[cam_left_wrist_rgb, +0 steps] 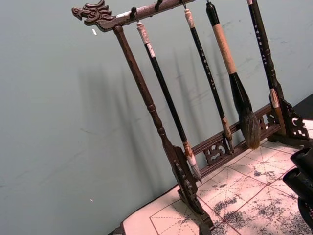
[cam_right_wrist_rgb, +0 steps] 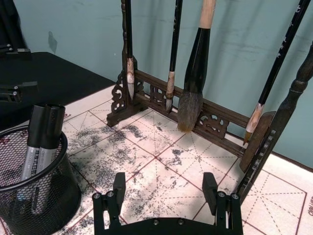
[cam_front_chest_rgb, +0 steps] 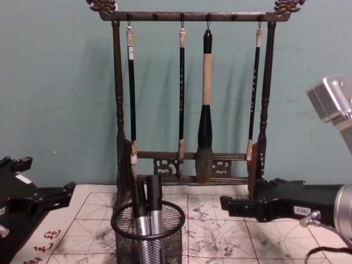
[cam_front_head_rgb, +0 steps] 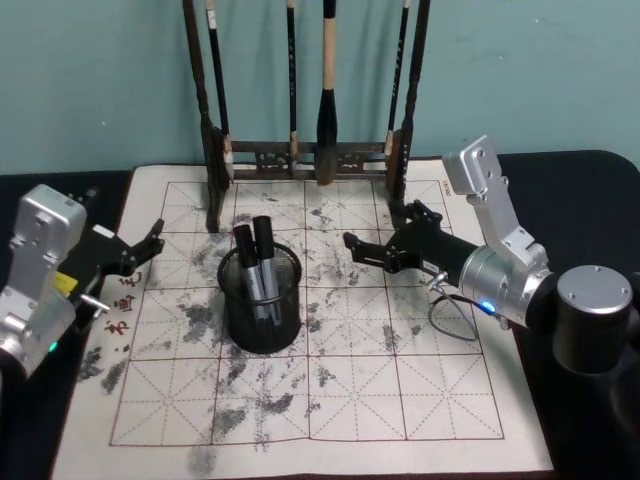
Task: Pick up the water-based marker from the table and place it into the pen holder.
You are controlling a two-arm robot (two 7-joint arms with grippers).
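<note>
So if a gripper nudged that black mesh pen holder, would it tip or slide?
Probably slide: the round black wire-mesh pen holder looks light and sits flat on the white gridded mat. Tipping seems possible, since two grey markers stand tall above its rim.

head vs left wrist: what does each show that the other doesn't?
Head only: the whole pen holder with two markers standing in it, the whole mat on the table, the open right claw beside the holder, and the left claw at the mat's edge. Left wrist only: the brush rack's carved dragon-head top. Both: hanging brushes, stained grid.
</note>
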